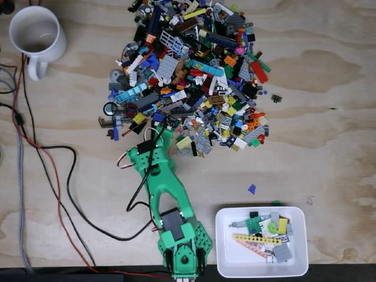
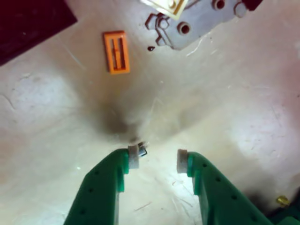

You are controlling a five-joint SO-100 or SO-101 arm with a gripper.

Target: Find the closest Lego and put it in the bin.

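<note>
A big heap of mixed Lego (image 1: pixel 194 70) covers the upper middle of the wooden table in the fixed view. My green arm reaches up from the bottom edge, and my gripper (image 1: pixel 168 130) is at the heap's lower left fringe. In the wrist view the gripper (image 2: pixel 158 159) is open just above bare wood, and a tiny dark bit (image 2: pixel 142 150) sits by the left pad (image 2: pixel 134 157). Ahead lie an orange flat piece (image 2: pixel 116 51) and a grey plate (image 2: pixel 199 23). The white bin (image 1: pixel 235 258) at the bottom right holds several pieces.
A white mug (image 1: pixel 35 32) stands at the top left. Red, black and grey cables (image 1: pixel 53 176) run down the left side. A loose blue piece (image 1: pixel 251 189) lies above the bin, and a small black piece (image 1: pixel 276 98) lies right of the heap.
</note>
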